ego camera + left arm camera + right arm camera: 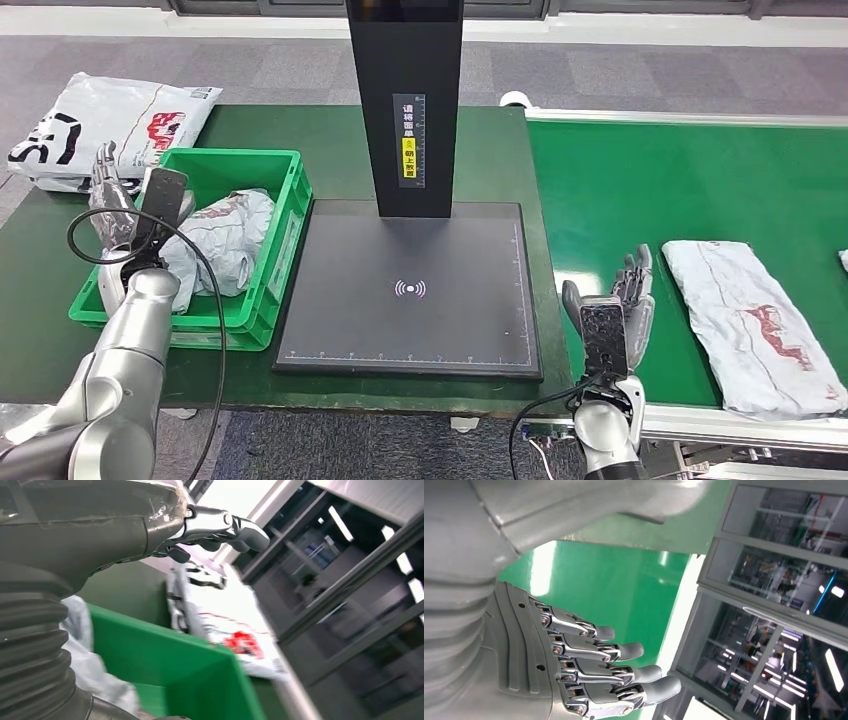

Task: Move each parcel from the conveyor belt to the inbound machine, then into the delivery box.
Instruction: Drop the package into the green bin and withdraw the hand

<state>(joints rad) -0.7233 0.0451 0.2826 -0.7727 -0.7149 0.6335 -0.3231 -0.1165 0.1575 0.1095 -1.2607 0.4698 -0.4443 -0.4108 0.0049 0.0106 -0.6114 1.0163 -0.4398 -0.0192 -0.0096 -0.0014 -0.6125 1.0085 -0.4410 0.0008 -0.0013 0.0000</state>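
Parcel (750, 325) lies flat on the green belt (640, 190), just right of the right hand (612, 315), whose fingers (624, 672) are apart and empty. Soft, slippery and probably light, it wants pinching along its near left edge. Left hand (125, 205) hovers open over the green box (285, 240).

Inbound machine (405, 290) sitting mid tabletop (500, 170). Delivery box (262, 262) lying just left of it, parcel (225, 240) resting inside. Second parcel (110, 125) lying behind box. Conveyor belt (640, 190) running right of tabletop, third parcel (755, 325) lying on it.
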